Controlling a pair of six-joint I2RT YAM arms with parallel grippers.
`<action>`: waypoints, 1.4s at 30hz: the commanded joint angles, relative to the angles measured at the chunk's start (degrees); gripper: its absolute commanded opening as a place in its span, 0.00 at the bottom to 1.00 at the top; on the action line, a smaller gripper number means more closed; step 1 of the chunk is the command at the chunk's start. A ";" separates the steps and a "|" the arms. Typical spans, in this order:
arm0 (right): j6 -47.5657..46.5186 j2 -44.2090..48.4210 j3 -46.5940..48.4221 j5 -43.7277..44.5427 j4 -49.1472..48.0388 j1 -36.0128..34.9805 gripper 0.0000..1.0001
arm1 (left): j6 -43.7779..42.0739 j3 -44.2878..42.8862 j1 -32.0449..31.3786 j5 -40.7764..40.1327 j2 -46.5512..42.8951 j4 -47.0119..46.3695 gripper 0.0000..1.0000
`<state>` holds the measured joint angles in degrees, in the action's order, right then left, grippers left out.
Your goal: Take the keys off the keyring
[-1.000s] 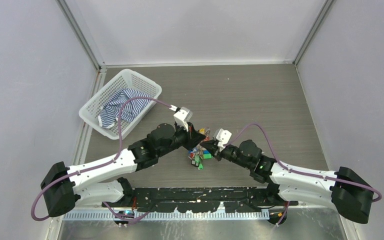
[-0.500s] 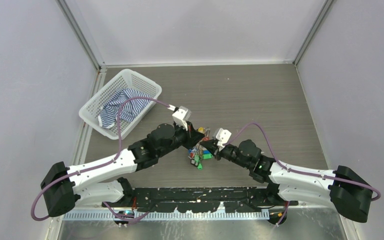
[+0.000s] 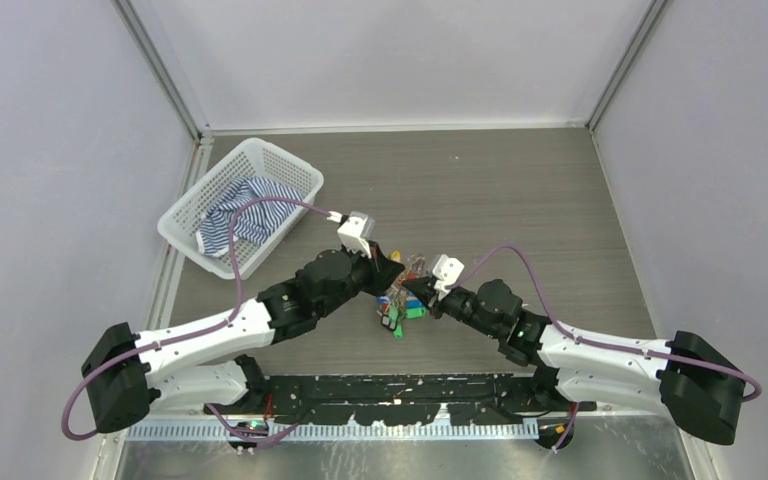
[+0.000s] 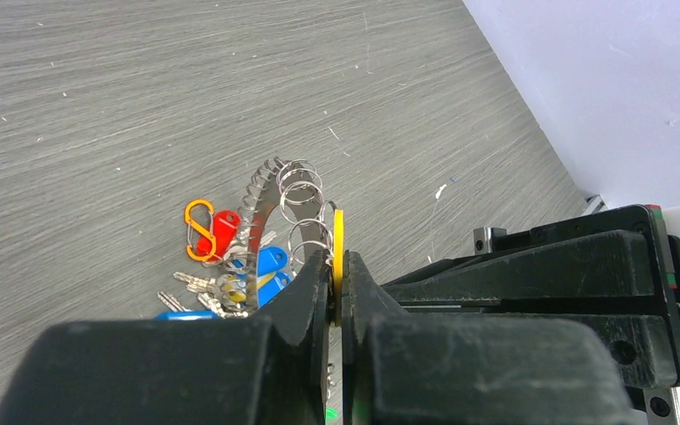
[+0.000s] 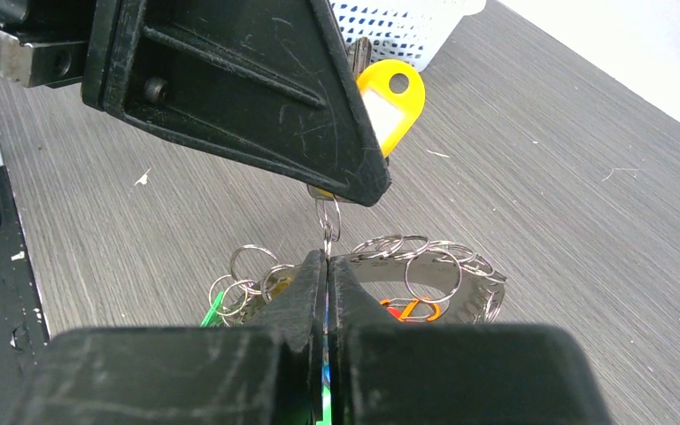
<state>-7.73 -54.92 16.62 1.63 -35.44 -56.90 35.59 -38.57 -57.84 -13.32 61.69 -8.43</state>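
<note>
Most of the keys (image 4: 230, 285) hide behind my fingers. They lie bunched on the grey wood-grain table (image 4: 97, 106) with the toothed metal keyring (image 4: 257, 202). My left gripper (image 4: 336, 266) pinches a yellow plastic tag (image 5: 393, 99), label unreadable. My right gripper (image 5: 328, 258) is closed on a small split ring (image 5: 328, 220) hanging beneath it.

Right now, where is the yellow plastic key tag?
In the left wrist view, the yellow plastic key tag is pinched edge-on in the left hand, just above the round metal keyring; the right hand grips its small split ring.
</note>
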 commanded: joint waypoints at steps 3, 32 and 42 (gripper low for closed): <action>-0.44 1.35 0.44 2.53 -4.61 -0.16 0.01 | 0.94 0.69 0.26 -4.76 0.22 -0.01 0.01; 4.47 0.75 0.88 7.64 -5.06 0.10 0.01 | -0.18 8.37 0.06 -5.93 -1.32 -12.31 0.00; 10.54 0.00 3.23 6.77 -1.56 2.10 0.01 | -11.74 11.25 -2.65 -3.37 -3.63 -21.61 0.01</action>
<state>-0.62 -54.92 16.51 4.95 -34.87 -56.75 31.20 -27.92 -59.53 -16.95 60.16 -24.05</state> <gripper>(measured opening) 0.027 0.037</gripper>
